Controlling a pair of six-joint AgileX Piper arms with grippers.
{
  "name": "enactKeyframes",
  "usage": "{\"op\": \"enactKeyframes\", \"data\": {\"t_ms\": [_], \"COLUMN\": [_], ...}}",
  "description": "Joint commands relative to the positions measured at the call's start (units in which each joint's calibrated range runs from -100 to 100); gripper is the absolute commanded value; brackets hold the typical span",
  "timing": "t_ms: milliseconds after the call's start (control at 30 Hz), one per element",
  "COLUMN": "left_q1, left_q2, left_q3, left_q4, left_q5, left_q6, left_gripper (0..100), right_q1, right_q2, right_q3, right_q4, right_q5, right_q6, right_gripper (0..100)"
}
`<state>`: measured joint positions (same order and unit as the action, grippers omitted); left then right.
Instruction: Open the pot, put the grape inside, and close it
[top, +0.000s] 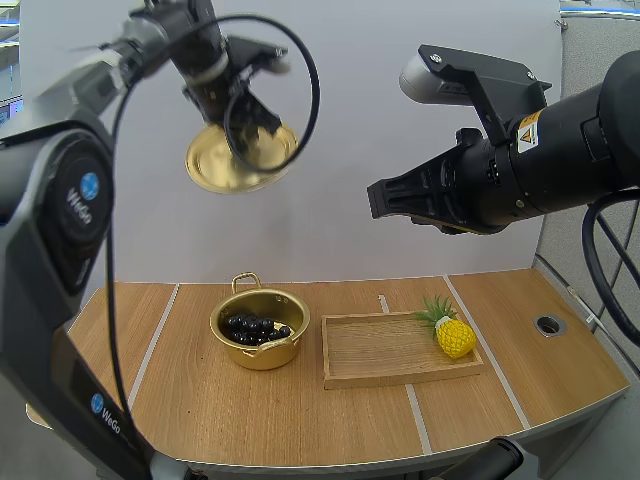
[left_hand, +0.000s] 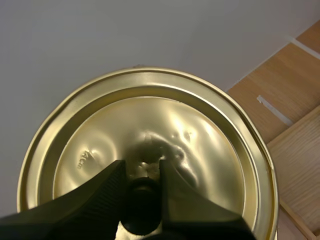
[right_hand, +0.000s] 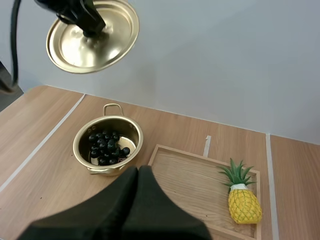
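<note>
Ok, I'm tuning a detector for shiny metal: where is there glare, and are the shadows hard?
Left wrist view: the lid, held in the left hand, shows soft mottled highlights around its centre. High view: the pot gleams mildly along its rim, and its shadow on the table is faint and soft. Right wrist view: small bright specks on the grapes.

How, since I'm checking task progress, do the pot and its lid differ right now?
The lid hangs tilted in the air, pinched by the left hand; the pot sits upright on the table. The pot holds the grapes; the lid carries nothing. Both are shiny gold metal.
</note>
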<state>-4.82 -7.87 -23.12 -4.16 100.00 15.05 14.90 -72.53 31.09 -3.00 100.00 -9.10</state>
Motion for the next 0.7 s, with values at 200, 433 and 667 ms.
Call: {"op": "enactKeyframes", "data": {"t_ms": [200,433,667], "left_q1": [-0.03,-0.03,-0.03], "left_q2": [10.28,10.42,11.13], "left_q3": [17.58,28.05,35.85], "left_q4": [-3.2,-5.98,-6.42], "left_q5": [0.0,0.0,-1.75], "left_q6": [3.99,7.17,9.4], "left_gripper": [0,0,0], "right_q1": [-1.07,-1.07,-1.07], "right_q2": [-0.54,-0.54,-0.54], "right_q3": [0.08,0.08,0.08], "right_q4": [-0.26,-0.26,-0.26], "right_q5": [0.0,0.0,0.0], "right_q6": [-0.56,-0.56,-0.56], "right_gripper": [0,0,0]}}
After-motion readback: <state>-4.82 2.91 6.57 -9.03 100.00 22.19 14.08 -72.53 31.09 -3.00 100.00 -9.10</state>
